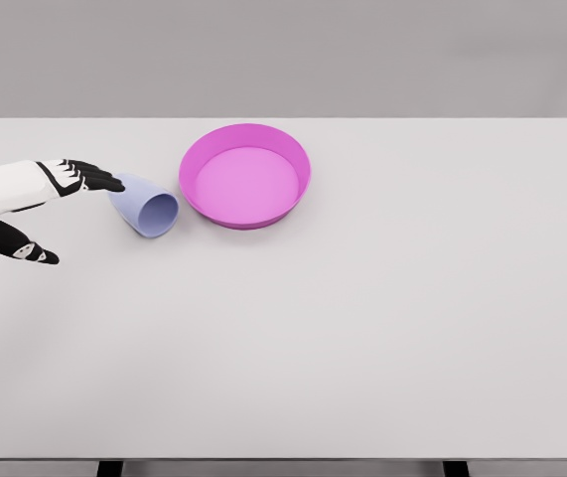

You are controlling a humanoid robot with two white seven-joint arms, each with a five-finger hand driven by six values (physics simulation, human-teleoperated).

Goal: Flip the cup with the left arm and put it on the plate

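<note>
A pale blue cup [145,206] lies on its side on the white table, its mouth facing the front right. Just right of it stands a magenta plate [246,175] with a raised rim, nothing in it. My left hand [60,204] comes in from the left edge, fingers spread. Its upper fingertips [104,181] reach the cup's base end; the thumb [27,249] points lower, apart from the cup. Nothing is grasped. The right arm is out of view.
The white table [362,328] spans the whole view, with its far edge near the top and its front edge at the bottom.
</note>
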